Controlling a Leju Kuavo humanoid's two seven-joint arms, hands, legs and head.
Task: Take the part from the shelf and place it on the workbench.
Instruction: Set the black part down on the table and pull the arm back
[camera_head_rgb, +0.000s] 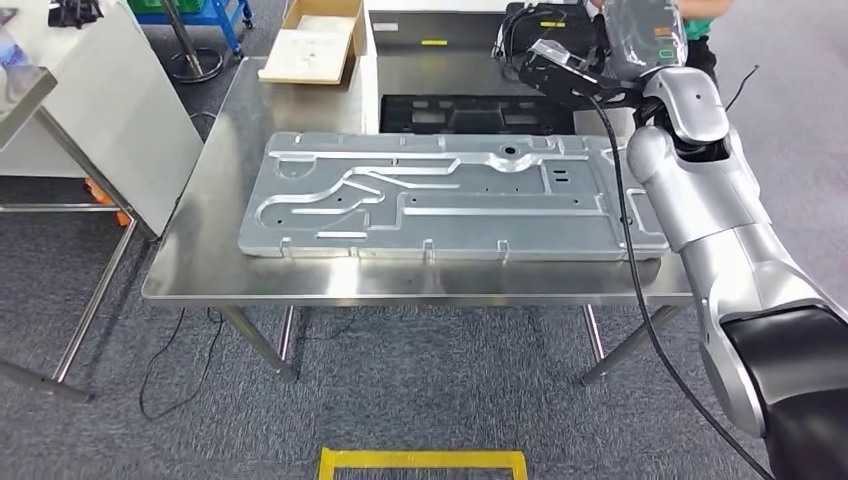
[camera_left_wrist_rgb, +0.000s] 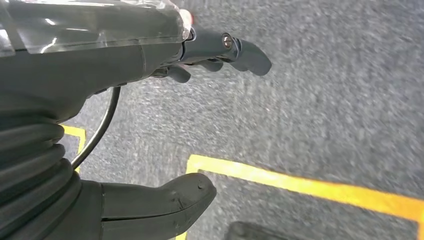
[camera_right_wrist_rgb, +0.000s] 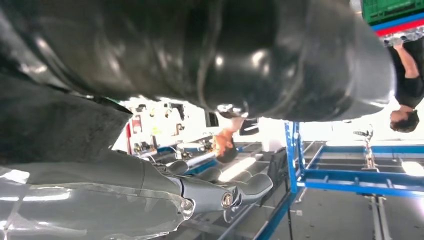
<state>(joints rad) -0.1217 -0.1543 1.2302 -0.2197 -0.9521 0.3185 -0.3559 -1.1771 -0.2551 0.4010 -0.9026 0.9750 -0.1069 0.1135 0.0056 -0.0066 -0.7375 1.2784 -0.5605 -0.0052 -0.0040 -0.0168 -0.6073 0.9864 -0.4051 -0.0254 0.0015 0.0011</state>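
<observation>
Gleaming black thumb close by right hand (camera_right_wrist_rgb: 150, 195) fingers (camera_right_wrist_rgb: 250, 186), left hand (camera_left_wrist_rgb: 100, 65) fingers (camera_left_wrist_rgb: 250, 55) spread, empty

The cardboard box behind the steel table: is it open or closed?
Open. The cardboard box has its flaps spread and shows a pale flat sheet inside; what that sheet is cannot be told.
</observation>
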